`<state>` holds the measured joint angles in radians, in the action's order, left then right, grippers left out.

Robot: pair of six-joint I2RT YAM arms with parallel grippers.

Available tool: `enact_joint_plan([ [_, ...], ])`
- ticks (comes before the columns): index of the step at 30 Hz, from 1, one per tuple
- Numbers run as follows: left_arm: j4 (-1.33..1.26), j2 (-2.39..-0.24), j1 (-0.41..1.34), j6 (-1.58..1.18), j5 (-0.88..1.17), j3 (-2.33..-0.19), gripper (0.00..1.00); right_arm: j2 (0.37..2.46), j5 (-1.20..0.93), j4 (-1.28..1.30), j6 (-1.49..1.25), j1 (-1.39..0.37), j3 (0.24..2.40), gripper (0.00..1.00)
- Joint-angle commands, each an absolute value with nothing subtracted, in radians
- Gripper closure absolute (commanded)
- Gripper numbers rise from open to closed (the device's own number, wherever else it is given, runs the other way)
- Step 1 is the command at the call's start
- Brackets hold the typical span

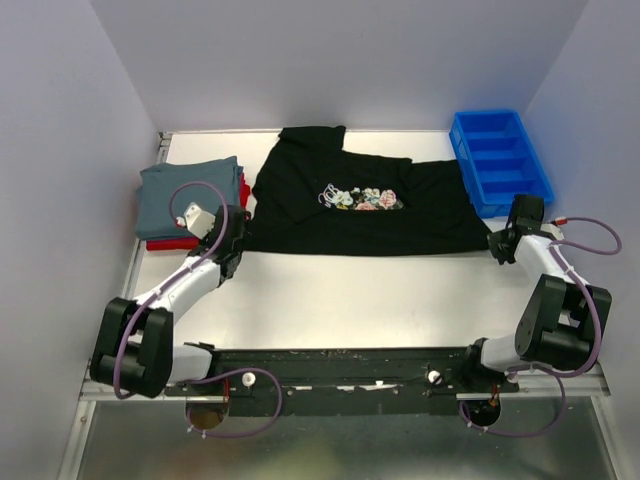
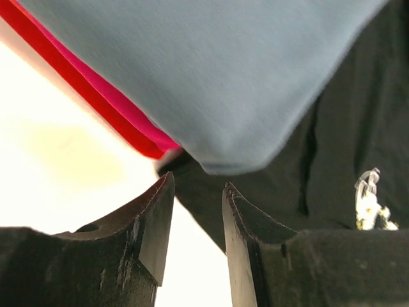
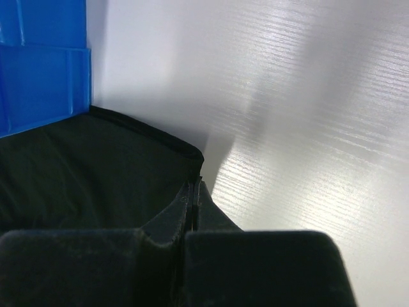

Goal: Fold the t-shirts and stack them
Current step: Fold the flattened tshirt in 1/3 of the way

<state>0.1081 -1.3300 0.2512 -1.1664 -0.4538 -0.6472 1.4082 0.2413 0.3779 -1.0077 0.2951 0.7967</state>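
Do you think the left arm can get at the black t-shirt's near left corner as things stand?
Probably yes: the left gripper is open, the corner of the black t-shirt lies just ahead of it, and only the grey and red t-shirts sit close by.

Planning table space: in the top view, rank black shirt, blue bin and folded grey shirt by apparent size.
1. black shirt, clearly largest.
2 and 3. folded grey shirt and blue bin: they look alike, so not ranked.

Closed right tool (image 3: 193, 192) at black t-shirt (image 3: 77, 173) corner, blue bin (image 3: 41, 70), white table (image 3: 307, 128)
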Motion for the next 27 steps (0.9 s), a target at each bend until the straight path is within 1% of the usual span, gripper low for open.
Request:
enact_joint_plan([
  [1, 0.130, -1.247, 0.310, -1.189, -0.457, -0.600, 0.53, 1.404, 0.255, 0.402, -0.994, 0.307, 0.825, 0.99],
  [6, 0.077, -1.330, 0.328, -1.233, -0.411, -0.583, 0.53, 1.405, 0.238, 0.402, -0.988, 0.307, 0.825, 0.99],
  [9, 0.069, -1.402, 0.330, -1.230, -0.417, -0.615, 0.57, 1.401, 0.238, 0.402, -0.986, 0.307, 0.825, 0.99],
  [17, 0.086, -1.512, 0.324, -1.218, -0.445, -0.692, 0.52, 1.393, 0.230, 0.402, -0.983, 0.307, 0.822, 0.99],
  [22, 0.066, -1.520, 0.316, -1.220, -0.431, -0.686, 0.51, 1.394, 0.227, 0.403, -0.980, 0.307, 0.824, 0.99],
  [24, 0.064, -1.525, 0.314, -1.226, -0.430, -0.677, 0.57, 1.393, 0.227, 0.402, -0.982, 0.308, 0.824, 0.99],
  [25, 0.063, -1.529, 0.311, -1.226, -0.426, -0.673, 0.61, 1.391, 0.227, 0.402, -0.983, 0.307, 0.824, 0.99],
  [27, 0.067, -1.540, 0.301, -1.239, -0.413, -0.667, 0.74, 1.393, 0.224, 0.402, -0.982, 0.307, 0.825, 0.99],
])
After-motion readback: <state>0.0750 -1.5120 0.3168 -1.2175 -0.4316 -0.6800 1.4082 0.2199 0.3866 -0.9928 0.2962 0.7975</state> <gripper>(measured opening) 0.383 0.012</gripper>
